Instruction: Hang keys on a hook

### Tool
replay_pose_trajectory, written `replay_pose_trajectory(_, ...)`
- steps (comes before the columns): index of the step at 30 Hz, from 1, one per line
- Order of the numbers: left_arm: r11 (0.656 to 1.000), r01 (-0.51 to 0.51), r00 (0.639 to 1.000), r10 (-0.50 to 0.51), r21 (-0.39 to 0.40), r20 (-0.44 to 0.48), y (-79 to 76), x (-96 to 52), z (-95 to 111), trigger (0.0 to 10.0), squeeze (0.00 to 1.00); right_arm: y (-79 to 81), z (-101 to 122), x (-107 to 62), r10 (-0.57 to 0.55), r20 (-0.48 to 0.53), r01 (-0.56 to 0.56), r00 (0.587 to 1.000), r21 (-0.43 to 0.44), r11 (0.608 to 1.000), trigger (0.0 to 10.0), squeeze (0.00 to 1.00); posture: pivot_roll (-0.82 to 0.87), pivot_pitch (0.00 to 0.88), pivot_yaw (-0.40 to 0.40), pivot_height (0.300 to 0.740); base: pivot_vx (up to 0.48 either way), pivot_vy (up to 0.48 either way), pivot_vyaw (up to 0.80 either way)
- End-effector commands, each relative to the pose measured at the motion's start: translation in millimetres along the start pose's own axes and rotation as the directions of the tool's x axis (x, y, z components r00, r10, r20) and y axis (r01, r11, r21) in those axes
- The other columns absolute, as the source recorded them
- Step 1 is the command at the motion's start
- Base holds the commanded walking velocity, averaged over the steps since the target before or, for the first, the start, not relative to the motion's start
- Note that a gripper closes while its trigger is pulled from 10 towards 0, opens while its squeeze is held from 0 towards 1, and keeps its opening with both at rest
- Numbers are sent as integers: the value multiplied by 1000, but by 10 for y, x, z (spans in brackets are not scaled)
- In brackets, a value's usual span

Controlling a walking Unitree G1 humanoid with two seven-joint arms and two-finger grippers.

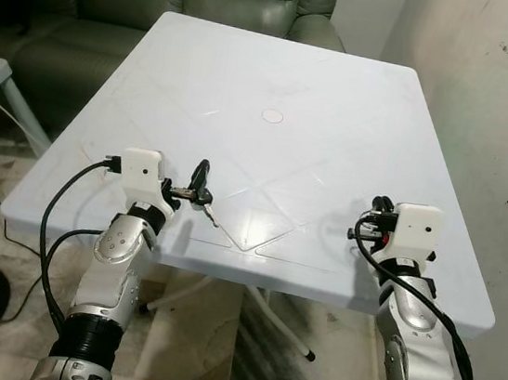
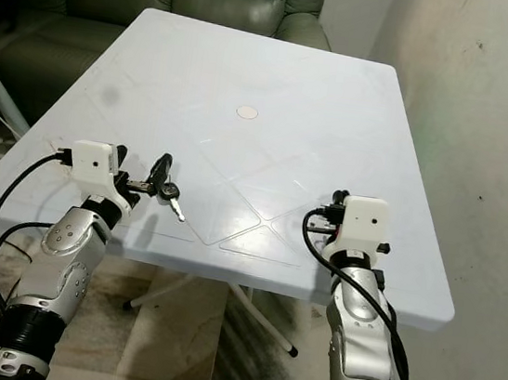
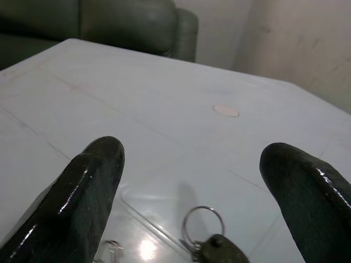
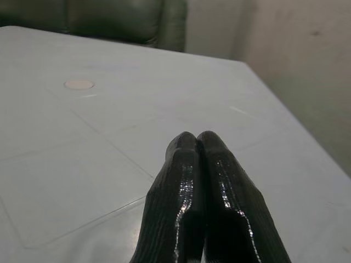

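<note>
The keys (image 1: 200, 189) lie near the front left edge of the white tabletop (image 1: 278, 81), a black fob head with a thin ring and a metal blade. They look light, rigid and loose-jointed, likely to slide on the smooth plastic; the fob head seems the surest hold. The left gripper (image 3: 189, 192) straddles them, fingers spread. The right gripper (image 4: 198, 192), well apart from the keys, is clenched on nothing. No writing is legible.

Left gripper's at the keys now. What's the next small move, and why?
Probably ease the left gripper slightly forward, then close it on the keys. Its fingers stand open, and the key ring and fob lie on the table between them, near their base, not yet gripped. The right gripper is shut and rests apart.
</note>
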State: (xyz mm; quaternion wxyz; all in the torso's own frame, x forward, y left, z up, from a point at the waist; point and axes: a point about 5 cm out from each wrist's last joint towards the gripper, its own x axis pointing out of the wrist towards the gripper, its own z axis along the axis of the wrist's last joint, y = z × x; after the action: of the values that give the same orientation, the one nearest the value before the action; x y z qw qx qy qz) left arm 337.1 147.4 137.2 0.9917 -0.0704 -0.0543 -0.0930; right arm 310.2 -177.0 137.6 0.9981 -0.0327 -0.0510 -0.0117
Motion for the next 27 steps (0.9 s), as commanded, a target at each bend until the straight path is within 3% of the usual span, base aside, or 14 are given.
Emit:
replay_pose_trajectory(1,1000,-7,1000,7,1,0,44,-15,-8,10000,0,24,37,2,11,19,-11,1000,10,1000,10000,0,14,30,-15,740,0,480,-725)
replay_pose_trajectory(27,999,-35,998,34,-23,-44,46,-54,-103,10000,0,13,-7,-44,26,2,-26,1000,0,1000,10000,0,9,14,-25,740,0,12,-731)
